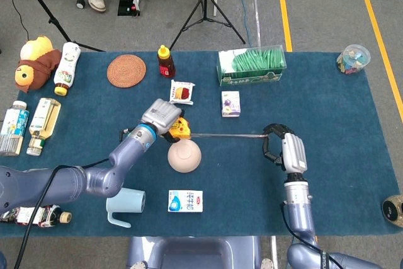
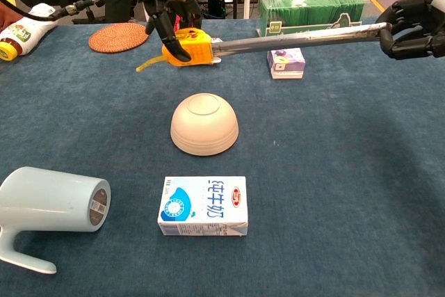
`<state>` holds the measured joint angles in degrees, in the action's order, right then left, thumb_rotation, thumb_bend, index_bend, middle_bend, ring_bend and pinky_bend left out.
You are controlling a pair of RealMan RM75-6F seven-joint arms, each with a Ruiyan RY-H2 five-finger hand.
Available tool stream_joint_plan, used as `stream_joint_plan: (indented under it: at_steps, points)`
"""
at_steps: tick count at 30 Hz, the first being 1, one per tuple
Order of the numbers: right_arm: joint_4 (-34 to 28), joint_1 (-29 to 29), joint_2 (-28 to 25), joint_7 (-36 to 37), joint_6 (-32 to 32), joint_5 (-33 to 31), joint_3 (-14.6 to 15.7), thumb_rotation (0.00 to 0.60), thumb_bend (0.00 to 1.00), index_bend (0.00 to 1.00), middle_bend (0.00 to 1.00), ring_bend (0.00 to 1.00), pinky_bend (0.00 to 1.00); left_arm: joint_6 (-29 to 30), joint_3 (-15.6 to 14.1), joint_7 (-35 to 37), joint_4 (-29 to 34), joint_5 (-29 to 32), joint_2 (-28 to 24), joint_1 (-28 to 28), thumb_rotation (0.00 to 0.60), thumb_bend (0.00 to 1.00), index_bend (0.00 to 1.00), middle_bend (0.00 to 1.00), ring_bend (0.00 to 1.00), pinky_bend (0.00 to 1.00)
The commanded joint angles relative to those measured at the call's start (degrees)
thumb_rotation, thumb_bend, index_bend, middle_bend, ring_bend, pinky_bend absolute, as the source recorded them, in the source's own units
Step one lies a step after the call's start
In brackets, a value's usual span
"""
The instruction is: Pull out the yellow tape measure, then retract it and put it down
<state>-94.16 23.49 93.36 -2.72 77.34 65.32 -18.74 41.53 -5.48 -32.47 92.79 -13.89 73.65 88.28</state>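
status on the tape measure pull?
Left hand grips the yellow tape measure; right hand pinches the blade tip. Blade stretched between them, above the table. Upturned bowl sits below, clear.

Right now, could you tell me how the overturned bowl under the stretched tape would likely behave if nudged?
The beige bowl lies rim-down, so it would probably slide on the blue cloth rather than roll. It looks rigid, and its domed outside offers little to grip.
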Motion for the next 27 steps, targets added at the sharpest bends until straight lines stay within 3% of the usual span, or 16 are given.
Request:
stream_joint_plan:
  at_steps: [1,15,27]
  points:
    - [0.2,-0.3,-0.5,0.4,0.2,0.1,-0.1,0.584,0.67,0.67,0.38,0.28,0.25,0.6,-1.2,-0.3,1.2,-1.0,-1.9,-1.3,0.460,0.32,0.56,0.41,0.33,0.45]
    - [0.8,-1.5,-2.7,1.9,0.0,-0.4,-0.6,0.584,0.68,0.67,0.38,0.28,0.25,1.7,-4.5,-1.3,3.3,-4.0,-6.9,-6.3,0.467,0.32,0.56,0.41,0.33,0.43]
    - [0.8,-1.8,-2.7,2.2,0.3,-0.1,-0.5,0.584,0.68,0.67,0.38,0.29,0.25,1.2,-4.5,-1.4,3.4,-4.8,-7.9,-8.5,0.463,0.32,0.56,0.41,0.33,0.43]
